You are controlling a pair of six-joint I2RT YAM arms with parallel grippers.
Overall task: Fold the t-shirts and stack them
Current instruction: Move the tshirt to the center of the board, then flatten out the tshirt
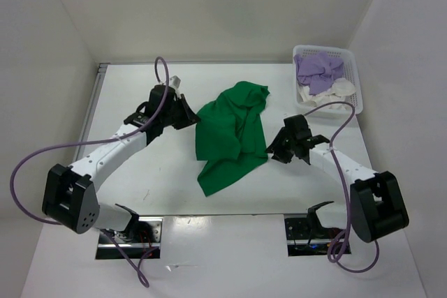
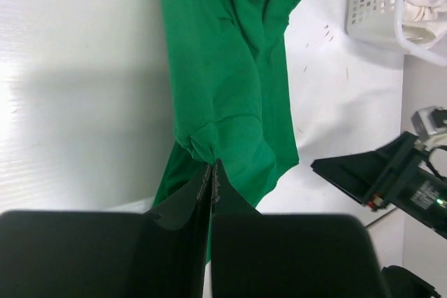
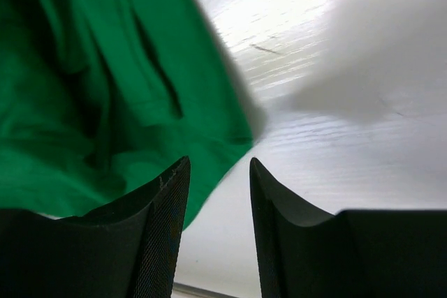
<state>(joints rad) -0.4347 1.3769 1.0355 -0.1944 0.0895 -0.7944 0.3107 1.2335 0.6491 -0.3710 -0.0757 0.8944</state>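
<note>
Your left gripper [image 2: 211,167] pinches the green t-shirt [image 1: 234,130] mid-table; your right gripper [image 3: 218,167] stands open beside its right hem.

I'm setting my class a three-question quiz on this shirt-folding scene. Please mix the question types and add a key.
1. True or false: the left gripper is shut on the green shirt.
2. Where is the purple shirt? A under the green shirt, B in the basket, C in the left gripper.
3. Fill in: the right gripper has its jaws ____.
Key: 1 true; 2 B; 3 open.
</note>
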